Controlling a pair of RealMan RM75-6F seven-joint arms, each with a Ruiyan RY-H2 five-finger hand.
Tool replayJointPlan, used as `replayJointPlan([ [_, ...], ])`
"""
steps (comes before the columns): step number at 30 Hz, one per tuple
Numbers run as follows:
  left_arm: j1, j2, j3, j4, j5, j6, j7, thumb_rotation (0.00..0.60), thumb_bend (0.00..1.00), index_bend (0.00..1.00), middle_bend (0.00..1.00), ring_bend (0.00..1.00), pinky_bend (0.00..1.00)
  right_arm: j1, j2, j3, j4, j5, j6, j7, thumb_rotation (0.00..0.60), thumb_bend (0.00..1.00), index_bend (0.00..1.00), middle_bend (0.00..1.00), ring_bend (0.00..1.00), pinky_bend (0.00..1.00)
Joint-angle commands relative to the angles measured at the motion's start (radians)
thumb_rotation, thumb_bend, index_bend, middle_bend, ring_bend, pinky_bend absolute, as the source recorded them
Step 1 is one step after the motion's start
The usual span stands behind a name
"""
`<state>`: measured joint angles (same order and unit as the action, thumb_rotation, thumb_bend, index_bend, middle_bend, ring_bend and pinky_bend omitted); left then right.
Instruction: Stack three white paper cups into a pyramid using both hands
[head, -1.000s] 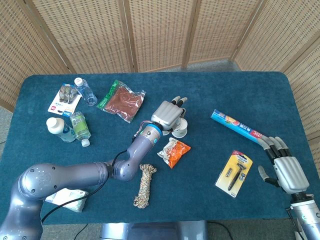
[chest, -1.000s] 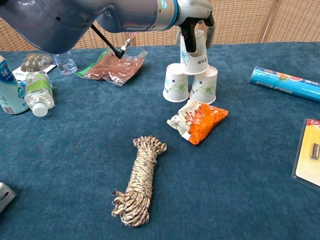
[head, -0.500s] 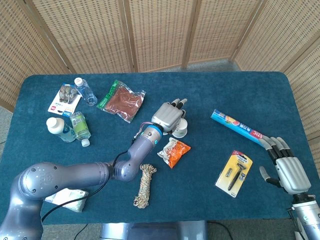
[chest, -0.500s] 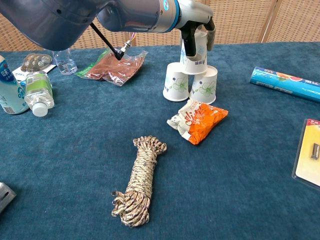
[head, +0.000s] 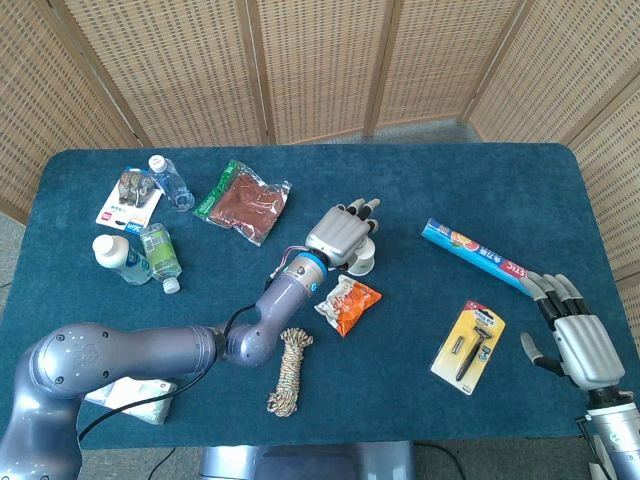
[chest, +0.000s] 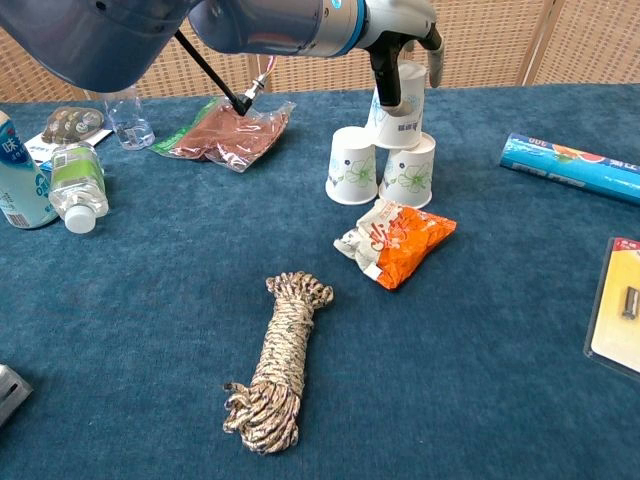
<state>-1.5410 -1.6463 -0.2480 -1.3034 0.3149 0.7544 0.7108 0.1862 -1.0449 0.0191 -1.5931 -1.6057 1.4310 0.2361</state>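
Matt paper cups (chest: 381, 168); glossy plastic snack bag (chest: 397, 237); rough braided rope (chest: 275, 362); napped cloth table (chest: 480, 380).

Hidden and cropped parts
From above, the left hand (head: 341, 236) covers most of the cups (head: 362, 262); at 3 o'clock the razor pack (chest: 618, 310) is cropped in the chest view.

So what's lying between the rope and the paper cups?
An orange snack packet lies between the rope and the paper cups, right in front of the two bottom cups. The chest view shows it best.

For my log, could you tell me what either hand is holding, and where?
The left hand holds the top white paper cup by its upper sides; the right hand holds nothing.
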Motion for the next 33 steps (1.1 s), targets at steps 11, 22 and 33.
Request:
replayJointPlan([
  [11,-0.010,0.018,0.010,-0.031,-0.025,0.006,-0.001,0.600,0.46,0.27,0.00,0.00,0.29,-0.005,0.001,0.001,0.005,0.003,-0.001,0.006,0.600,0.48,0.00,0.00,0.00,0.00],
  [22,-0.006,0.042,0.025,-0.061,-0.038,0.012,-0.005,0.600,0.46,0.28,0.00,0.00,0.29,-0.001,-0.006,0.004,0.005,0.005,-0.009,0.001,0.600,0.48,0.00,0.00,0.00,0.00],
  [33,-0.008,0.057,0.025,-0.080,-0.031,0.002,-0.026,0.600,0.46,0.14,0.00,0.00,0.23,-0.002,-0.002,0.006,0.000,0.005,-0.009,-0.002,0.600,0.49,0.00,0.00,0.00,0.00],
])
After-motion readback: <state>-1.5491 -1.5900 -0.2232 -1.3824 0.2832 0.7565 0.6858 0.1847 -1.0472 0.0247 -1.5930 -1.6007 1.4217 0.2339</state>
